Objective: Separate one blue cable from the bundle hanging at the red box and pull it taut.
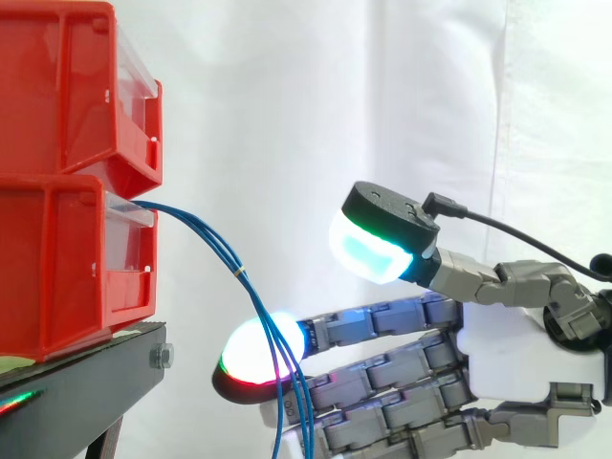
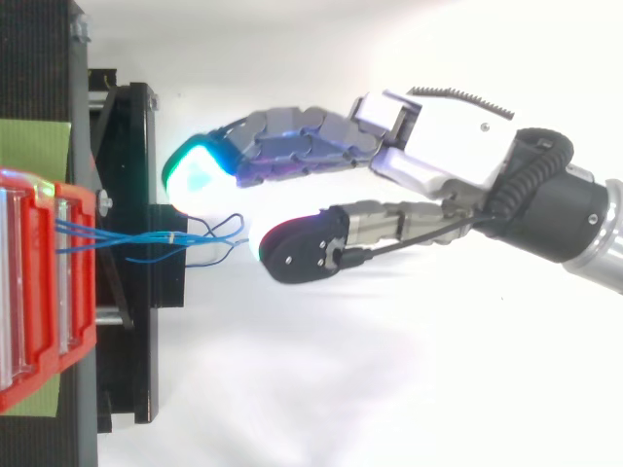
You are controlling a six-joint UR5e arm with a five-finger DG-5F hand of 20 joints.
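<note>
Thin blue cables from stacked red plastic bins cross one glowing fingertip of the robot hand, whose fingers are straight and spread, grasping nothing.

The blue cables slip in behind the front of the lower red bin, so their ends there are hidden from me. Further down they run off the bottom edge of the side view, along with the lowest fingers of my hand. They're crossing in front of my glowing fingertip, and through the glare I cannot tell whether it touches them.
</note>
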